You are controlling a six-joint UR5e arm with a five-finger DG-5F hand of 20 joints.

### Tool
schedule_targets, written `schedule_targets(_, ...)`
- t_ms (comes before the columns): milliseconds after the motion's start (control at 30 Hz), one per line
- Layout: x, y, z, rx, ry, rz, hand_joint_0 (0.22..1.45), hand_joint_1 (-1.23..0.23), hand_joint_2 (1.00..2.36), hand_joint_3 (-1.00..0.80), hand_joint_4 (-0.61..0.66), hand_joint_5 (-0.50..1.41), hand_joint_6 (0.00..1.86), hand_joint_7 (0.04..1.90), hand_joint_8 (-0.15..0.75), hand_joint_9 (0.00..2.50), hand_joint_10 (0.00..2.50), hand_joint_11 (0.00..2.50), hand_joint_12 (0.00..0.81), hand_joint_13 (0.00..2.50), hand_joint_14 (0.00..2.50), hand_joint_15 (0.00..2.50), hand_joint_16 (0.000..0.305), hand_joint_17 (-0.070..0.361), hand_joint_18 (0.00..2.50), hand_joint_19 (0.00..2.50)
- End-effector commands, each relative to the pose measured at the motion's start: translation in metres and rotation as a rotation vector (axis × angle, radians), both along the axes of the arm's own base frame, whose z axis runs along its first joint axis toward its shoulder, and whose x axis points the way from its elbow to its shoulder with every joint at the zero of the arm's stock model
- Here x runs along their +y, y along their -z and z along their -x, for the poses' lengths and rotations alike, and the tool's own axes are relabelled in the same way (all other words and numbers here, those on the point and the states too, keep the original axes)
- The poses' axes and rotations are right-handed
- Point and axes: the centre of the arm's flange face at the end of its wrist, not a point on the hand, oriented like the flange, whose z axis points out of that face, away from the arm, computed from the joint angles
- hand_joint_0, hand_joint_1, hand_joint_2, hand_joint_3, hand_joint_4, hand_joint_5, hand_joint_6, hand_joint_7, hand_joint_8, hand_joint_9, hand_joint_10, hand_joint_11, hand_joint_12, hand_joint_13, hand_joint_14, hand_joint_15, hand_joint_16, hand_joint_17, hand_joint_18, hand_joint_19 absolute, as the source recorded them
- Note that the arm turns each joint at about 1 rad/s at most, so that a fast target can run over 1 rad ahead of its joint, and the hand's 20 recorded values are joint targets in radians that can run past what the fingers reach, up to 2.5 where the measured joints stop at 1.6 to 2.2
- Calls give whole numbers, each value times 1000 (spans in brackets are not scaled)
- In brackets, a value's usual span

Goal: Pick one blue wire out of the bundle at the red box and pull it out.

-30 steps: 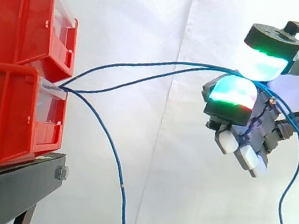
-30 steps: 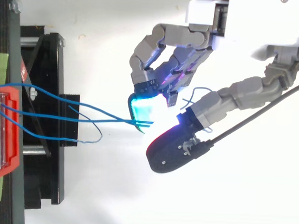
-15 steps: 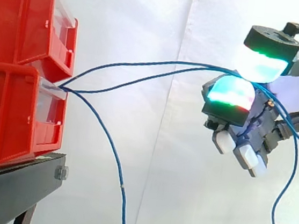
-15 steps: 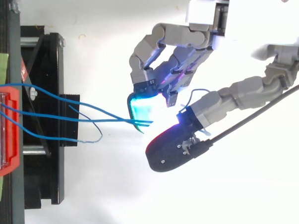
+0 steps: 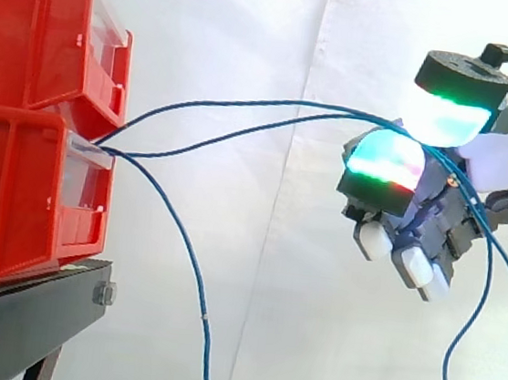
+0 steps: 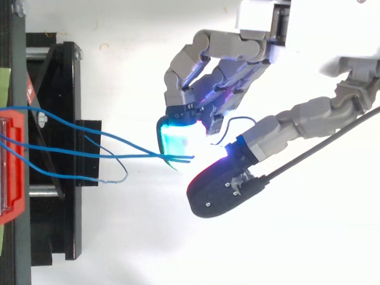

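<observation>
Several blue wires leave the front of the lower red bin (image 5: 13, 208) at the left. Two of them (image 5: 245, 105) arch rightward to my hand (image 5: 434, 220). There they run between the thumb's green-white pad (image 5: 446, 116) and a finger's cyan-red pad (image 5: 384, 163), which pinch them. Their loose tails (image 5: 456, 351) hang down past the hand. A third wire (image 5: 183, 246) droops free from the bin to the floor. From above, the wires (image 6: 114, 153) meet under the cyan fingertip (image 6: 177, 139), with the dark thumb (image 6: 219, 188) beside it.
A second red bin (image 5: 34, 27) sits on top of the lower one, both on a black stand (image 5: 28, 320). A white curtain hangs behind. From above, the stand's frame (image 6: 56, 174) lies left of the hand, with white floor under it.
The hand has stayed in place with the wires still pinched. The two held wires arch about as high as before. The hanging tail has swung left.
</observation>
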Motion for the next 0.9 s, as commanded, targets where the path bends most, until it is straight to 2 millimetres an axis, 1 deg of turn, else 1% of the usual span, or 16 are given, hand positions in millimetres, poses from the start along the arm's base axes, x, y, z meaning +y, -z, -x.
schedule_targets(0,0,0,0,0,0,0,665,-763,1000,-500,55,-197,943,923,273,871,12,554,407,870,18,506,51,116,785,470)
schedule_targets(100,0,0,0,0,0,0,674,-757,1004,-442,23,-192,946,986,278,904,12,555,411,873,18,507,52,116,788,470)
schedule_targets(133,0,0,0,0,0,0,705,-788,1006,-426,-19,-192,947,1008,278,902,14,558,413,876,18,496,52,117,794,463)
schedule_targets(200,0,0,0,0,0,0,751,-833,1005,-433,-48,-199,956,1022,270,874,14,547,414,870,18,489,52,117,796,440)
schedule_targets(233,0,0,0,0,0,0,783,-857,1004,-454,-12,-215,967,978,258,843,12,553,408,857,20,490,52,117,791,435)
schedule_targets(267,0,0,0,0,0,0,783,-857,1004,-454,-12,-215,967,978,258,843,12,553,408,857,20,490,52,117,791,435)
schedule_targets(333,0,0,0,0,0,0,798,-856,1000,-491,45,-235,968,874,227,741,10,527,398,833,17,481,52,117,790,414)
schedule_targets(367,0,0,0,0,0,0,798,-856,1000,-500,49,-238,968,867,223,713,10,521,400,826,17,479,52,117,786,405)
schedule_targets(533,0,0,0,0,0,0,718,-917,1000,-500,79,-254,963,844,216,669,12,530,400,798,17,466,52,117,783,373)
schedule_targets(667,1,0,0,0,-2,0,672,-911,1000,-500,94,-250,962,835,231,691,10,539,404,804,19,476,52,118,778,401)
schedule_targets(767,1,0,0,0,-2,0,631,-870,1000,-500,105,-234,958,850,251,748,11,550,411,819,18,494,53,119,778,432)
schedule_targets(833,1,0,0,-1,-2,0,591,-782,1000,-500,113,-219,951,885,268,815,13,552,414,831,18,501,54,121,774,462)
schedule_targets(867,2,0,-1,-1,-3,0,586,-771,1000,-500,112,-219,951,879,270,819,11,557,417,836,18,503,54,121,774,466)
